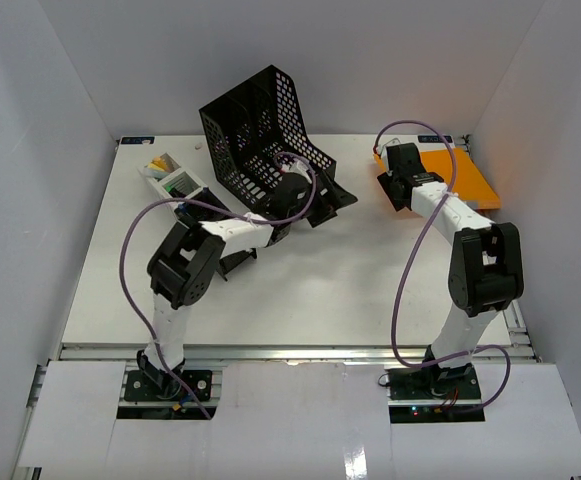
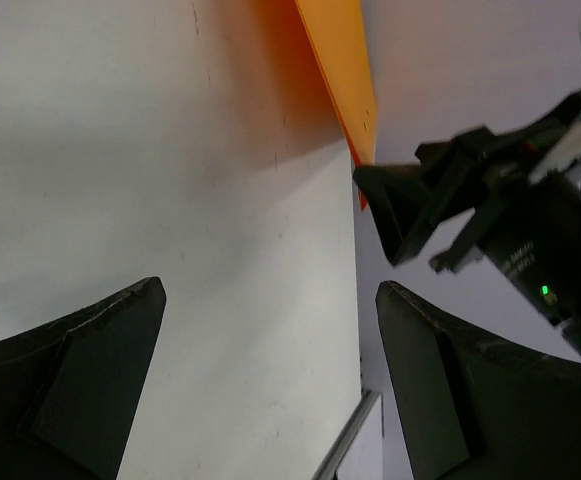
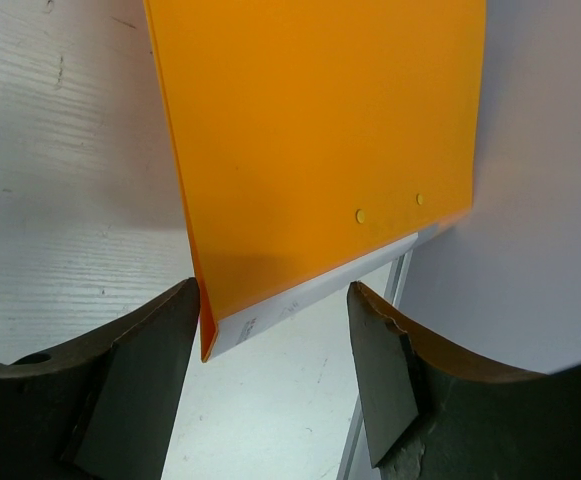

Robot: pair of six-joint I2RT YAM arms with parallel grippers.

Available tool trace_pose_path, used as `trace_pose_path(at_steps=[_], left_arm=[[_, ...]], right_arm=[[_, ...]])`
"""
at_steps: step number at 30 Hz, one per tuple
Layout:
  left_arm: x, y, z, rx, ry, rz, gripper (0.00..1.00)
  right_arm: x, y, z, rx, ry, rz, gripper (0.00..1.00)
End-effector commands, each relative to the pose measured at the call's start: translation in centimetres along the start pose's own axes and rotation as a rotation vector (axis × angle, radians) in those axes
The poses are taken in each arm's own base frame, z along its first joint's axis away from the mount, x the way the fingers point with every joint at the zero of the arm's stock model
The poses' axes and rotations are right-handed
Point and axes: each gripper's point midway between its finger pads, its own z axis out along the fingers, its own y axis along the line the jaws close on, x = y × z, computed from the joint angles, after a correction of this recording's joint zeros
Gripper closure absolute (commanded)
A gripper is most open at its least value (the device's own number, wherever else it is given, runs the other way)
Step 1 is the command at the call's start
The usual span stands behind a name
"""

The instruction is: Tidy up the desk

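Desk surface (image 1: 300, 290), white: spread right fingers (image 3: 120, 400) straddle the edge of the flat orange folder (image 1: 467, 178), upper right. Likely next, pinching it; left fingers (image 2: 80, 390) gape empty.

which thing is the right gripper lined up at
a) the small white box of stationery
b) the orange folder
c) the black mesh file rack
b: in the right wrist view the near edge of the orange folder lies just ahead of the spread fingers of the right gripper, while the black mesh rack sits well off to the left in the top view.
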Motion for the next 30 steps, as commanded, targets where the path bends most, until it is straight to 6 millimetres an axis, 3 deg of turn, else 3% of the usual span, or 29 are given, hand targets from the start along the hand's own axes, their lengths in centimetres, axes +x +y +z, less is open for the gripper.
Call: trace_pose_path(at_steps=[1,2,5,8,11,18,24,30], left_arm=[[-0.9,-0.7,4.4,-0.002,-0.016,-0.037,0.02],[-1.5,-2.0,5.1,0.024,-0.023,-0.044,0.02],[-1.5,-2.3,8.2,0.027,-0.015,-0.056,0.02],[-0.4,-0.4,11.0,-0.008,0.011,-0.081,0.02],[-0.6,-1.8,12.7,0.029,-0.004,-0.111,0.02],[0.3,-2.6,16.2,0.090,-0.045,-0.198,0.02],[0.2,-3.9,16.6,0.151,-0.092,-0.219,0.02],[-0.4,-5.1,15.0,0.175,-0.134,-0.206,0.02]], right_arm=[[2.1,-5.3,-0.7,0.153,0.058,0.005,0.35],[2.2,-5.3,-0.8,0.152,0.057,0.000,0.35],[2.2,-5.3,-0.8,0.148,0.053,0.001,0.35],[2.2,-5.3,-0.9,0.145,0.048,0.001,0.35],[2.3,-5.4,-1.0,0.143,0.042,0.001,0.35],[2.6,-5.1,-1.3,0.129,0.035,0.004,0.36],[3.2,-5.2,-1.6,0.119,0.029,0.007,0.36],[3.7,-5.1,-1.2,0.113,0.033,0.012,0.36]])
